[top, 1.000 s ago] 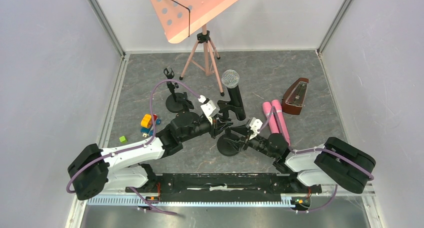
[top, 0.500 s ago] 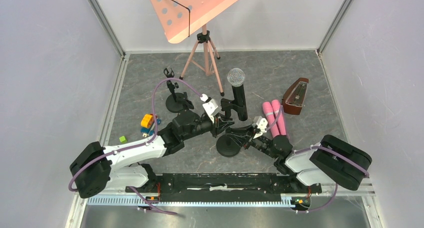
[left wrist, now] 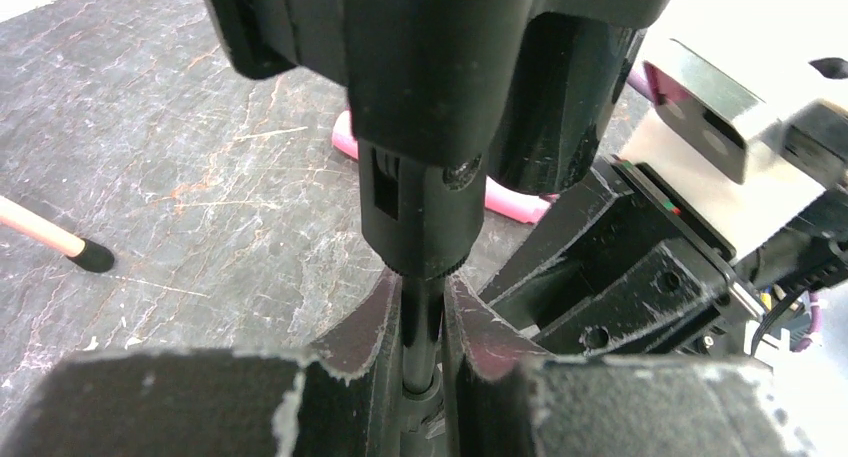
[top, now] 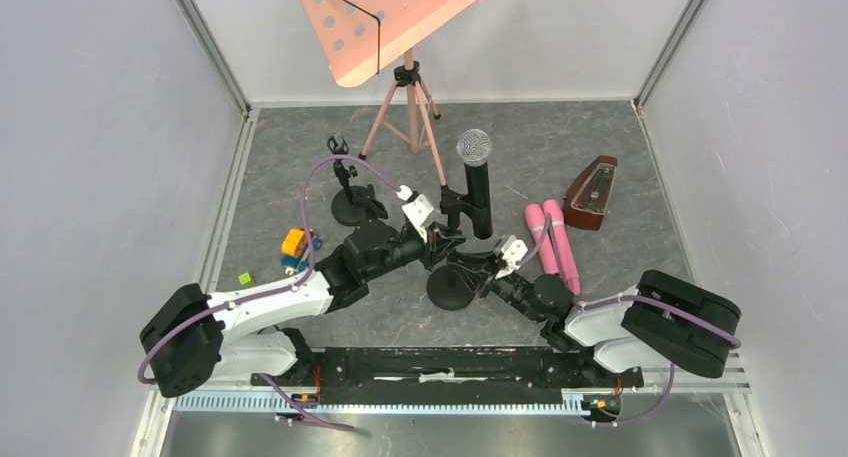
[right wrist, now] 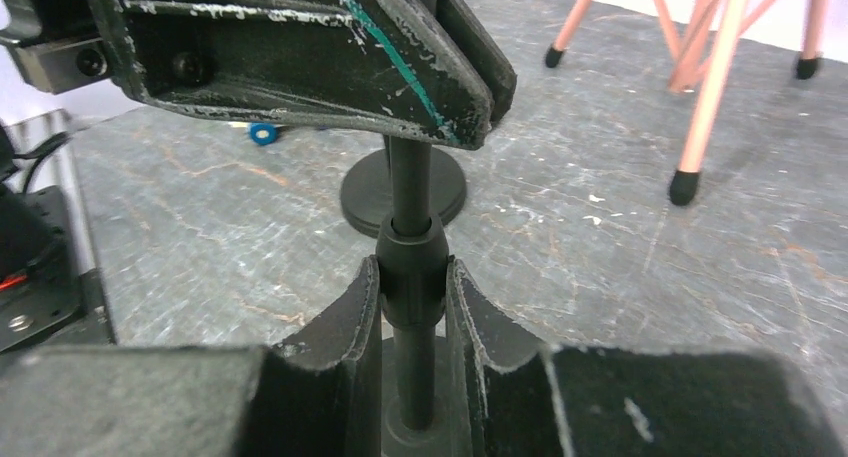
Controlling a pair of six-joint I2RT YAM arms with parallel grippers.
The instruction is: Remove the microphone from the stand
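L pincer [left wrist: 422, 315] clamps stand [top: 447, 290] under mic [top: 477, 189].

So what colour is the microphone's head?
Silver mesh; the microphone body is black. Clearest in the top external view.

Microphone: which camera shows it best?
Top external: the whole microphone, grille to tail, clipped in the stand. Left wrist shows only part of its dark body, close and cropped. Right wrist shows just the stand's pole, no microphone.

Grey table [top: 620, 127] bears tripod [top: 408, 112], metronome [top: 592, 192], pink sticks [top: 553, 239], toy blocks [top: 293, 245], microphone stand [top: 447, 289], small stand [top: 350, 209].
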